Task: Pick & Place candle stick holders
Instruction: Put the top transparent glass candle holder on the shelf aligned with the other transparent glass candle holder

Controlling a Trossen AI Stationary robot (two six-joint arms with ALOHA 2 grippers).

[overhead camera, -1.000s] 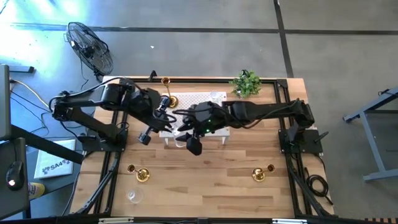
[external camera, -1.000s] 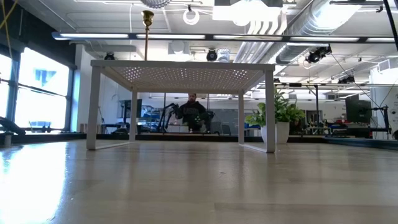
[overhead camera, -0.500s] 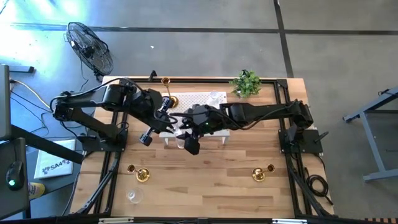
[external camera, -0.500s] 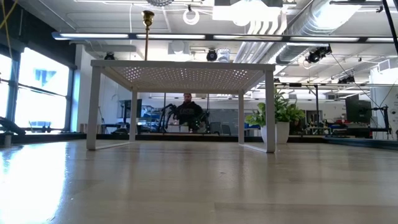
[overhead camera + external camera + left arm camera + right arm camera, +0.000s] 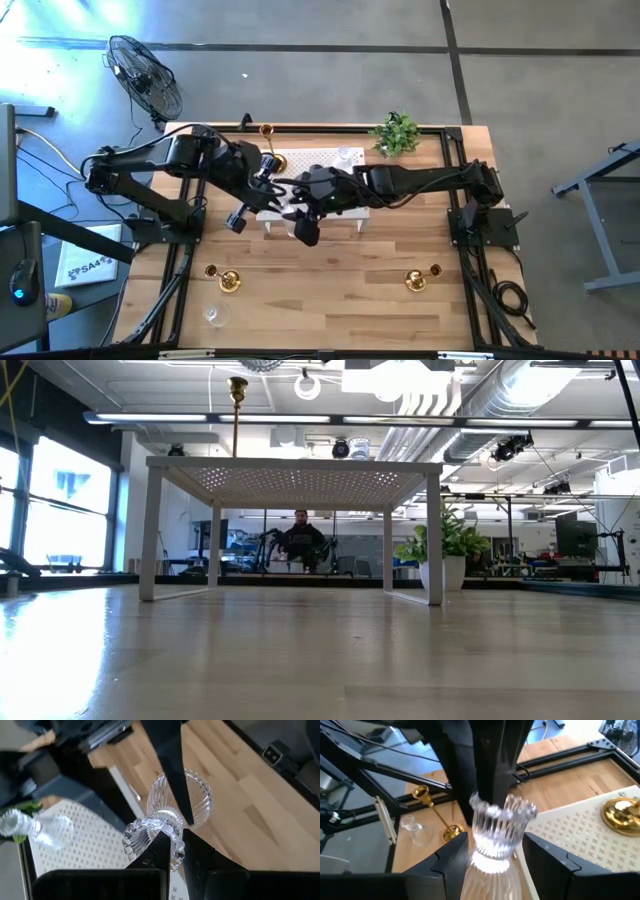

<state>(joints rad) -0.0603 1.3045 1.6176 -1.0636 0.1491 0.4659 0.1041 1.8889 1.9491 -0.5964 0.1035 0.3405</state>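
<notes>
Left jaws (image 5: 173, 836) clenched on the clear glass holder (image 5: 172, 807), pinching it by the rim. Held up in the air by the front edge of the white stand (image 5: 320, 160), near the middle of the desk (image 5: 330, 300). Right jaws (image 5: 492, 845) open around the same glass holder, one finger on each side. Looks like a pass from one arm to the other. Best to hold tight with one grip before letting go with the other. Slippery, breakable glass, so no hurry. Only readable writing: "SA4" on a white box (image 5: 85, 265) on the floor, far left.

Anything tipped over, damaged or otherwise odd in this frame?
Yes: both grippers are on one clear glass holder above the white stand. The left gripper pinches its rim while the right gripper straddles its body.
</notes>
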